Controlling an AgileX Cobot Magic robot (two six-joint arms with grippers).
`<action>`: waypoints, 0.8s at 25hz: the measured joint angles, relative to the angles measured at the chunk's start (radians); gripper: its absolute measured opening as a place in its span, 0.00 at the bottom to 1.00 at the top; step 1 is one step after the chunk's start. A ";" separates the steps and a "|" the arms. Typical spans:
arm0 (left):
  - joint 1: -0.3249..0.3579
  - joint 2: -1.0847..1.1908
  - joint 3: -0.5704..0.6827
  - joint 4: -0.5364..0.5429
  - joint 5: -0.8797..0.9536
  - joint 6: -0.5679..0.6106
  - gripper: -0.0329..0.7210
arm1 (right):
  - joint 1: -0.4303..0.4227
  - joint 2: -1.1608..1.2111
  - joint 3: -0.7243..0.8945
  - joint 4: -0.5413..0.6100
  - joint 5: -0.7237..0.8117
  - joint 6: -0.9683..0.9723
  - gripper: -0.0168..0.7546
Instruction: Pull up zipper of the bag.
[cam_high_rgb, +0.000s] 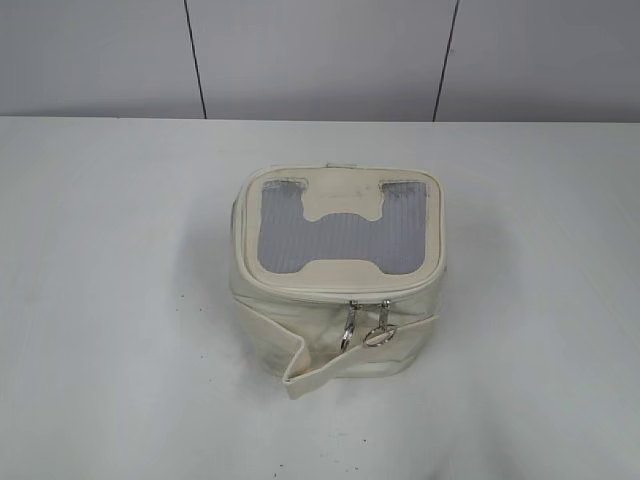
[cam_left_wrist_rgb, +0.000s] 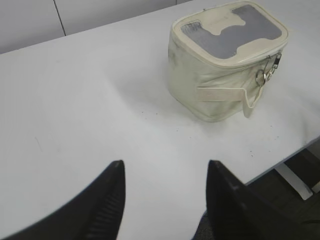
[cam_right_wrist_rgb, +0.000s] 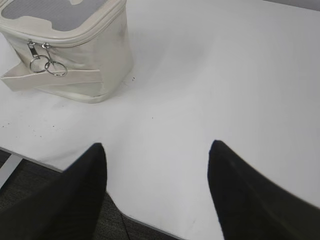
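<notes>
The small cream-white bag (cam_high_rgb: 330, 345) stands upright in the middle of the white table, its grey ribbed panel (cam_high_rgb: 335, 230) on top and a cream strap (cam_high_rgb: 330, 365) across its front. The zipper (cam_high_rgb: 300, 293) runs round the top rim. Its two silver sliders with ring pulls (cam_high_rgb: 366, 325) hang side by side at the front. The bag also shows in the left wrist view (cam_left_wrist_rgb: 210, 95) and the right wrist view (cam_right_wrist_rgb: 100, 65). My left gripper (cam_left_wrist_rgb: 165, 167) is open and empty, well short of the bag. My right gripper (cam_right_wrist_rgb: 157, 147) is open and empty over the table's near edge. Neither gripper shows in the exterior view.
The white table (cam_high_rgb: 120, 300) ends at a near edge seen in both wrist views (cam_right_wrist_rgb: 55, 167). Dark floor (cam_right_wrist_rgb: 30, 200) lies below it. A panelled white wall (cam_high_rgb: 320, 50) stands behind the table.
</notes>
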 joint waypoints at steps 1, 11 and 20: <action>0.000 0.000 0.000 0.000 0.000 0.000 0.58 | 0.000 0.000 0.000 0.000 0.000 0.000 0.67; 0.031 0.000 0.001 0.000 0.000 0.000 0.58 | -0.053 0.000 0.000 0.000 -0.002 0.000 0.67; 0.342 -0.020 0.001 0.000 0.000 0.000 0.58 | -0.250 0.000 0.001 0.000 -0.005 0.001 0.66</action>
